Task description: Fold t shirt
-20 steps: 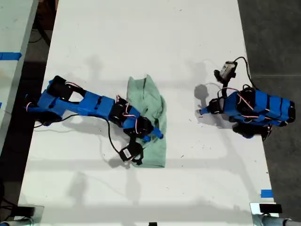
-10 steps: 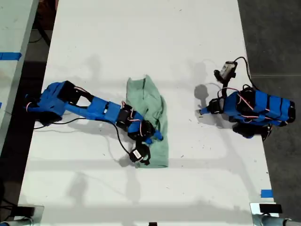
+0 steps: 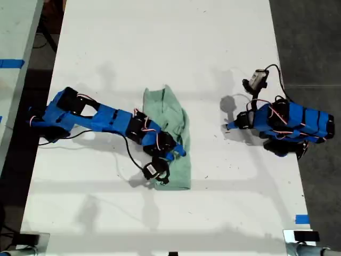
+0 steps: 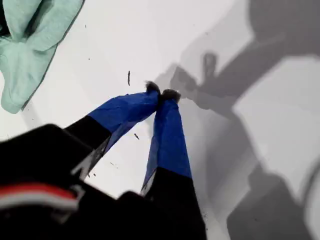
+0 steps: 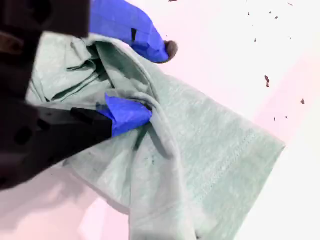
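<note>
The t shirt [image 3: 173, 114] is a pale mint-green, wrinkled bundle lying near the middle of the white table [image 3: 160, 42]. My second gripper [image 3: 178, 152] sits on the end of the shirt nearer the bottom of the exterior view. In the second wrist view my second gripper [image 5: 157, 80] is open, with a raised fold of the t shirt [image 5: 200, 150] between its blue fingers [image 5: 127, 112]. My first gripper [image 3: 228, 127] is at the exterior view's right, apart from the shirt. There my first gripper [image 4: 162, 94] is shut on nothing above bare table, with the t shirt [image 4: 25, 55] far off.
The table's edge [image 3: 282, 106] runs just behind the first arm's base at the exterior view's right. Blue tape [image 3: 302, 218] marks the table's corner at that view's lower right. Another table [image 3: 13, 64] with blue tape stands at its left. Dark floor borders both sides.
The second arm reached out across the shirt's lower end and drew back a little; the shirt's lower edge shifted slightly. The first arm has not moved.
</note>
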Controlling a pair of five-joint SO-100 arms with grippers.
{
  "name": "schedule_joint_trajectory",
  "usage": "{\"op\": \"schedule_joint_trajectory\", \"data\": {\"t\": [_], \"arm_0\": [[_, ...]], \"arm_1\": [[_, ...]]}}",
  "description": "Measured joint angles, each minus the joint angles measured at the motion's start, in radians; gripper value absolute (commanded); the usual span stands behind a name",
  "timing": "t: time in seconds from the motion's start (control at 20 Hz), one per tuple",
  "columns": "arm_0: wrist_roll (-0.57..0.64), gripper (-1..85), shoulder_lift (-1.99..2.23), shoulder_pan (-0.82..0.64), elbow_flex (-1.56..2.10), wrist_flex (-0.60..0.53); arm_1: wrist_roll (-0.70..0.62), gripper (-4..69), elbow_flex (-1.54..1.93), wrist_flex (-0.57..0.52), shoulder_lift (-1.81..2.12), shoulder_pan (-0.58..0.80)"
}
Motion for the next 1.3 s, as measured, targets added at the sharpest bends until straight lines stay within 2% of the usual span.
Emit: {"op": "schedule_joint_trajectory", "data": {"t": [0.35, 0.45, 0.7, 0.8, 0.95, 1.05, 1.1, 1.15, 1.25, 1.3], "arm_0": [[0.040, 17.1, -0.161, -0.075, -0.006, 0.000], [0.043, 17.4, -0.147, -0.080, -0.018, 0.098], [0.089, 16.7, -0.005, -0.084, -0.009, 0.548], [0.094, 16.1, 0.091, -0.084, -0.009, 0.632], [0.092, 15.7, 0.265, -0.054, 0.037, 0.666], [0.041, 14.7, 0.443, -0.029, 0.187, 0.669], [-0.009, 9.8, 0.551, -0.029, 0.316, 0.669], [-0.067, 0.4, 0.673, -0.041, 0.463, 0.664], [-0.166, -0.2, 0.942, -0.069, 0.785, 0.600], [-0.192, -0.2, 1.094, -0.071, 0.954, 0.517]], "arm_1": [[-0.006, 2.1, 0.000, 0.000, 0.000, 0.000], [-0.006, 2.1, 0.000, 0.000, 0.000, 0.000], [-0.006, 2.1, 0.000, 0.000, 0.000, 0.000], [-0.006, 2.1, 0.000, 0.000, 0.000, 0.000], [-0.006, 2.1, 0.000, 0.000, 0.000, 0.000], [-0.008, 2.1, 0.000, 0.000, 0.000, 0.000], [-0.009, 2.1, 0.000, 0.000, 0.000, 0.000], [-0.009, 2.1, 0.000, 0.000, 0.000, 0.000], [-0.009, 2.1, 0.000, 0.000, 0.000, 0.000], [-0.009, 2.1, 0.000, 0.000, 0.000, 0.000]]}}
